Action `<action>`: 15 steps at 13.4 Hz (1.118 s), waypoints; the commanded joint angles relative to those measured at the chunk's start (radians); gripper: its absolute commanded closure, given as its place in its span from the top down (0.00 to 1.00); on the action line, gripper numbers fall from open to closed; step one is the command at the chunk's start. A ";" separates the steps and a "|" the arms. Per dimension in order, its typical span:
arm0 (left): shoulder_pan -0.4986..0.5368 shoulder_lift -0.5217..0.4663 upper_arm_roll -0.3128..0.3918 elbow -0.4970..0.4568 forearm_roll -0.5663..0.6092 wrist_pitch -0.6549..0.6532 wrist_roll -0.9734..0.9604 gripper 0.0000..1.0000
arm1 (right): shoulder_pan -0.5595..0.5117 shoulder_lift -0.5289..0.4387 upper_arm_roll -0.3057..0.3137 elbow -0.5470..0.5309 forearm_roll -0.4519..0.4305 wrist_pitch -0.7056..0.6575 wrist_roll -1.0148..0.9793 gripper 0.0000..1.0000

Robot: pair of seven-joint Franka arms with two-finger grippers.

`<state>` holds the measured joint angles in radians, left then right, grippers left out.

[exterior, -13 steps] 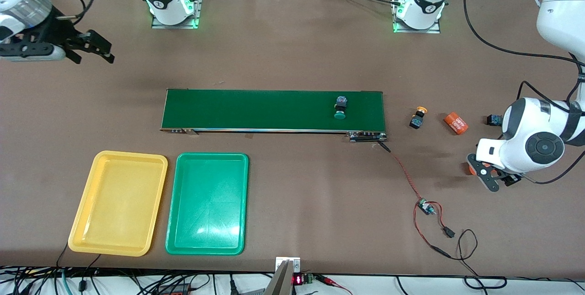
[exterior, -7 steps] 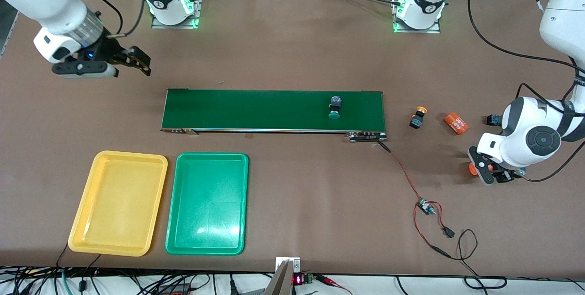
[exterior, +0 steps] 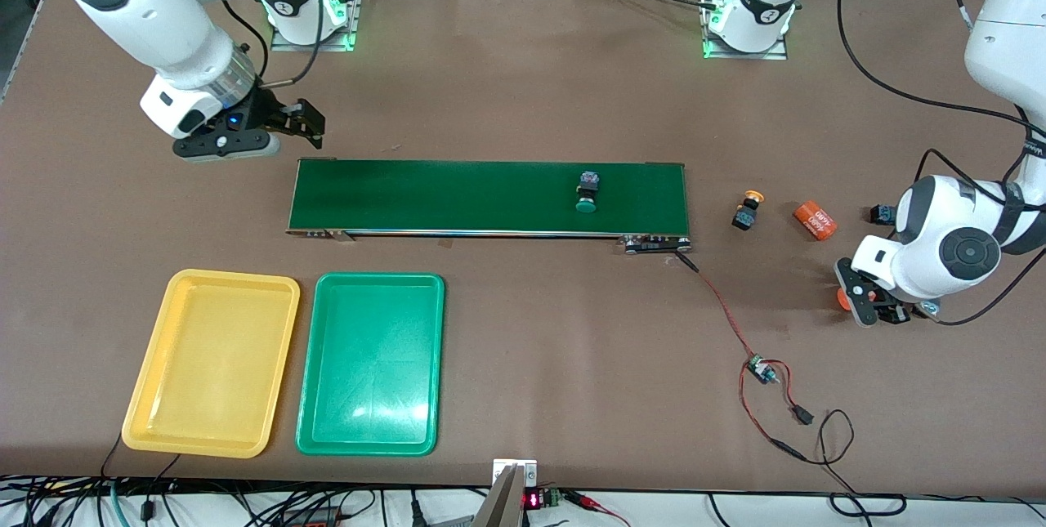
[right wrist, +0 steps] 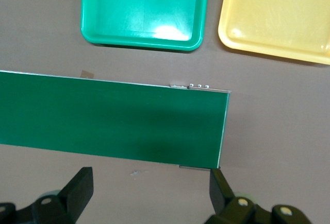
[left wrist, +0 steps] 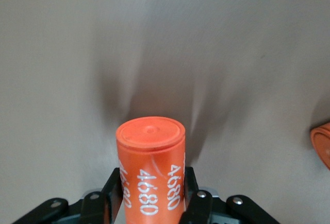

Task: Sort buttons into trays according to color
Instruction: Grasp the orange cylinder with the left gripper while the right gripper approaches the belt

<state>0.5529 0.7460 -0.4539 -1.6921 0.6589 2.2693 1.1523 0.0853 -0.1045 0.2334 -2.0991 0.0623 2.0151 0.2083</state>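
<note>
A green-capped button [exterior: 587, 192] lies on the dark-green conveyor belt [exterior: 458, 196]. A yellow-orange-capped button [exterior: 747, 212] lies on the table just off the belt's end toward the left arm. Another button's dark body [exterior: 881, 213] shows partly past the left arm. The yellow tray [exterior: 212, 363] and green tray [exterior: 372, 363] are empty, nearer the front camera than the belt. My left gripper [exterior: 856, 300] is shut on an orange "4680" cylinder [left wrist: 150, 162]. My right gripper [exterior: 304, 120] is open and empty over the table at the belt's corner [right wrist: 221, 131].
A second orange "4680" cylinder [exterior: 815, 220] lies on the table between the two off-belt buttons. A red-and-black wire with a small board [exterior: 760, 369] runs from the belt's end toward the front edge. The trays also show in the right wrist view, green [right wrist: 144, 7] and yellow [right wrist: 278, 18].
My right arm has swung in from the table's edge to the belt's corner. The green-capped button has moved along the belt toward the right arm's end. My left gripper has shifted slightly.
</note>
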 commanded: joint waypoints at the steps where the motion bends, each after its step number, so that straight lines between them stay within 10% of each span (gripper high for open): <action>1: 0.013 -0.030 -0.127 0.026 0.005 -0.146 0.075 0.21 | 0.025 0.048 0.027 0.031 -0.029 0.008 0.084 1.00; 7: -0.004 -0.033 -0.393 0.019 -0.037 -0.356 0.054 0.22 | 0.138 0.141 0.029 0.030 -0.044 0.103 0.224 1.00; 15: -0.207 -0.023 -0.511 -0.061 -0.140 -0.494 -0.428 0.24 | 0.251 0.249 0.029 0.031 -0.153 0.188 0.411 1.00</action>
<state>0.3986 0.7292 -0.9603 -1.7593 0.5348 1.7973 0.7763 0.3118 0.1093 0.2650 -2.0893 -0.0692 2.1789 0.5796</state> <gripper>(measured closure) 0.493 0.000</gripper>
